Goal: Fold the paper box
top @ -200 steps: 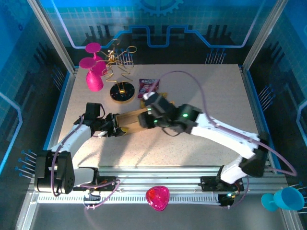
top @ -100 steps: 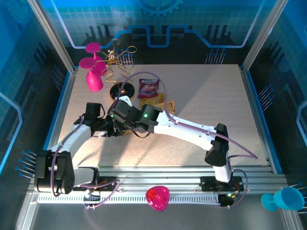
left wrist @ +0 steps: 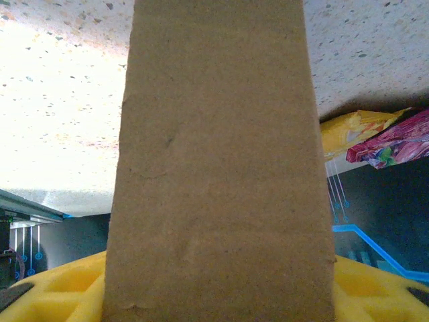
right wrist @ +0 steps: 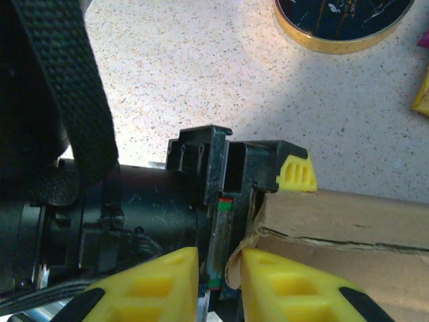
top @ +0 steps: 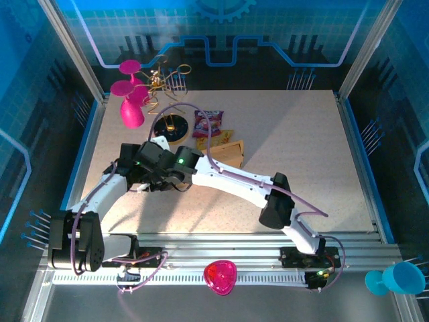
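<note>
From above, you have the right arm [top: 231,181] stretched across the worktop [top: 301,147] toward the left side. Its wrist lies over the end of the left arm [top: 100,194], and the two meet left of centre. The paper box [top: 226,151] shows as a brown panel just behind the right arm, near a pink snack packet [top: 208,122] and a yellow packet [top: 223,136]. The round black and gold base of a gold stand sits just left of the packets, and pink goblets [top: 132,114] stand at the far left corner.

On your left wrist camera, the paper box [left wrist: 218,168] runs straight out from the lens as a tall brown strip. The left fingers [left wrist: 64,285] sit against it on both sides at the bottom of the view, pinching the cardboard. The packets [left wrist: 375,134] lie beyond it to the right.

On your right wrist camera, the right fingers [right wrist: 161,275] stand close together with a narrow gap between them. A ragged corner of the paper box [right wrist: 348,228] reaches into that gap, beside the black frame at the left arm's end. You cannot tell whether the right fingers pinch the cardboard or only flank it. A yellow tip of the left fingers [right wrist: 298,174] rests on the box's top edge. The stand's base lies beyond.
</note>
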`<state>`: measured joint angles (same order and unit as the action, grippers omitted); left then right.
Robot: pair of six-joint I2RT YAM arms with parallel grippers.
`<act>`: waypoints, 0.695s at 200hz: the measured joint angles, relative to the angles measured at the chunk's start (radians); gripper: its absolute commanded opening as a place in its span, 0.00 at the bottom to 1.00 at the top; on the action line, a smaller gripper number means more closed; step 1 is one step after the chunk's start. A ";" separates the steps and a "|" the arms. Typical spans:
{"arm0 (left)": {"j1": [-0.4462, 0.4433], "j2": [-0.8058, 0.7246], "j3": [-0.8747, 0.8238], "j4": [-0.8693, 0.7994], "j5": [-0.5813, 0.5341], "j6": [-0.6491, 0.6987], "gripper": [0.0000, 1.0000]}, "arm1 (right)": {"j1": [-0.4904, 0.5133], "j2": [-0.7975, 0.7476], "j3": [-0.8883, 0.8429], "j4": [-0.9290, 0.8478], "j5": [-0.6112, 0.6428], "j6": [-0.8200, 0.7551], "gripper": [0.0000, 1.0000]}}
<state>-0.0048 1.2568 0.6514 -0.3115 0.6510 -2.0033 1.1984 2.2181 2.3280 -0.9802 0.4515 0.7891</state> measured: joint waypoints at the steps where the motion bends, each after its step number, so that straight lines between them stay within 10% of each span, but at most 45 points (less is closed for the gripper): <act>1: 0.000 0.000 0.000 0.000 0.000 0.000 0.10 | 0.000 0.002 0.004 -0.003 0.001 0.001 0.20; 139: 0.000 0.024 0.018 0.002 0.000 0.000 0.10 | -0.011 0.016 0.034 -0.067 0.013 -0.009 0.04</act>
<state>-0.0048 1.2804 0.6689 -0.3099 0.6506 -2.0033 1.1873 2.2341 2.3619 -1.0470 0.4644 0.7799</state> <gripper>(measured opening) 0.527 0.061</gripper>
